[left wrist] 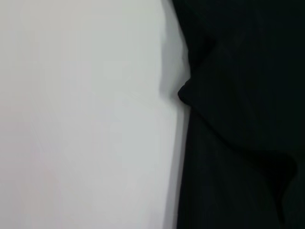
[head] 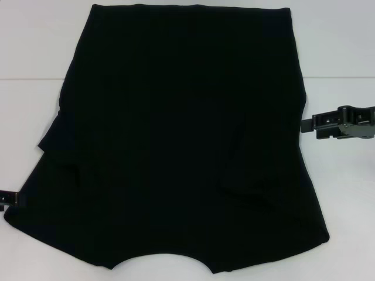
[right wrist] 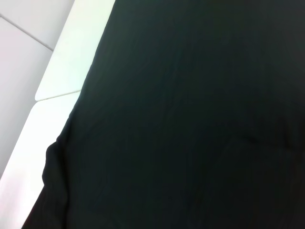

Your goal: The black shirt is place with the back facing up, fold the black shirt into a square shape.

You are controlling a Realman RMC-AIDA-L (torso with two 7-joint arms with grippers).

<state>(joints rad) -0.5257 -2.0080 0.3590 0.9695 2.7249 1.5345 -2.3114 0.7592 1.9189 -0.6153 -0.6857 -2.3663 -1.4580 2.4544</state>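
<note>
Our right gripper (head: 310,124) sits just off the right edge of the black shirt (head: 181,140), about mid-height; we can't tell if its fingers are open, but they aren't gripping cloth. Our left gripper (head: 8,198) barely shows at the shirt's lower left edge, state unreadable. The shirt lies spread on the white table (head: 35,47), sleeves folded inward, neckline nearest us.
</note>
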